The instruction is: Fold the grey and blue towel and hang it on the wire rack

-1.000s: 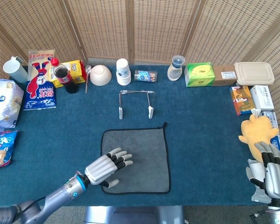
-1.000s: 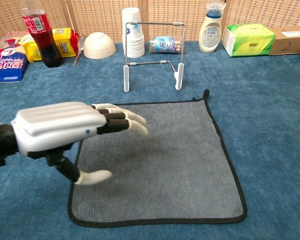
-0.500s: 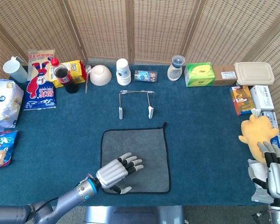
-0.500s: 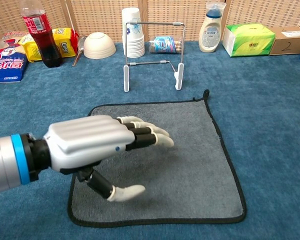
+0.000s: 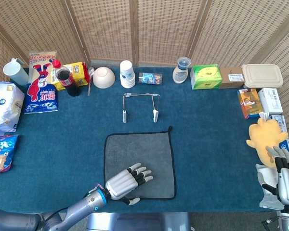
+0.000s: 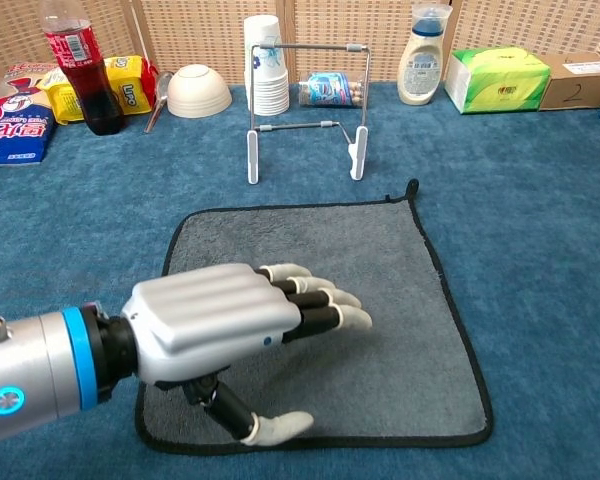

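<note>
A grey towel (image 5: 144, 154) (image 6: 380, 300) with a dark edge and a small loop at its far right corner lies flat on the blue table. My left hand (image 5: 127, 182) (image 6: 240, 330) hovers over the towel's near left part, fingers spread and holding nothing. Its thumb points down toward the towel's near edge. Beyond the towel, the wire rack (image 5: 140, 107) (image 6: 305, 105) stands upright and bare. My right hand (image 5: 285, 175) stays at the table's right edge near the front, fingers loosely apart and holding nothing.
Along the back stand a cola bottle (image 5: 67, 79), a white bowl (image 5: 103, 77), a paper cup stack (image 5: 127, 73), a detergent bottle (image 5: 181, 70) and a green tissue box (image 5: 205, 77). Snack bags (image 5: 5, 106) line the left edge. Boxes and a yellow plush toy (image 5: 266, 137) sit on the right.
My left hand has slid toward the near edge of the towel and a little to the right, staying spread. The right hand has barely moved. The towel lies as before.
</note>
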Robot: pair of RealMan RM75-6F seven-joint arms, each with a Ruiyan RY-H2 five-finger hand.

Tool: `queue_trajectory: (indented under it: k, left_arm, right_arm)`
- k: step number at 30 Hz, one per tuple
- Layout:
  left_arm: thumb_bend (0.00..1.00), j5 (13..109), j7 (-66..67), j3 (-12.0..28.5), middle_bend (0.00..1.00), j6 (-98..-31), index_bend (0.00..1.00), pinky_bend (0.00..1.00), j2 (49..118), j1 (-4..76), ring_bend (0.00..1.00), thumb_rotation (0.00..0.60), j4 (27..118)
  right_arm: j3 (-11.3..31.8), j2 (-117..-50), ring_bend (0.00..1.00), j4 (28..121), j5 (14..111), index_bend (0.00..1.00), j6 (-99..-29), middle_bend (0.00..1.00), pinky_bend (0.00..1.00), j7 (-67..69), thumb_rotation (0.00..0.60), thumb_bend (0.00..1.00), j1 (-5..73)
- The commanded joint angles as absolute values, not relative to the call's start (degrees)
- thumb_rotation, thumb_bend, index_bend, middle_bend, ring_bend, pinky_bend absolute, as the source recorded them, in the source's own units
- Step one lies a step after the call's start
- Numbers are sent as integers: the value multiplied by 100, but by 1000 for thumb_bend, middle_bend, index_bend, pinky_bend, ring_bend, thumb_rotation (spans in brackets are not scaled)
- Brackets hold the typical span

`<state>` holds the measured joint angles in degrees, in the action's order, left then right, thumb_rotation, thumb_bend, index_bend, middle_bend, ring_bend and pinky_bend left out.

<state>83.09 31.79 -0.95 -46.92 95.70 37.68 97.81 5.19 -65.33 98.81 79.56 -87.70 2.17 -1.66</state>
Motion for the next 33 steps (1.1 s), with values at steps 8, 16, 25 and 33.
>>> queue_trajectory:
  k: [8, 16, 25, 33]
  left_arm:
    - [0, 8117, 3584, -207, 0, -4817, 4, 0, 9834, 3782, 0, 288, 9568]
    - [0, 8030, 3813, -290, 0, -4929, 3, 0, 10069, 3769, 0, 288, 9393]
    - [0, 8028, 3998, -345, 0, -5058, 3, 0, 10215, 3763, 0, 289, 9285]
    - [0, 8065, 4183, -368, 0, -5198, 4, 0, 10315, 3747, 0, 292, 9197]
  right_arm:
    - [531, -6549, 0, 9818, 7931, 125, -8734, 105, 0, 281, 600, 347, -167]
    - [539, -6533, 0, 9782, 7915, 125, -8740, 105, 0, 333, 600, 344, -190]
    - [544, -6543, 0, 9767, 7921, 124, -8720, 106, 0, 348, 600, 345, -185]
    - [547, -6546, 0, 9759, 7920, 124, -8718, 106, 0, 356, 600, 345, -190]
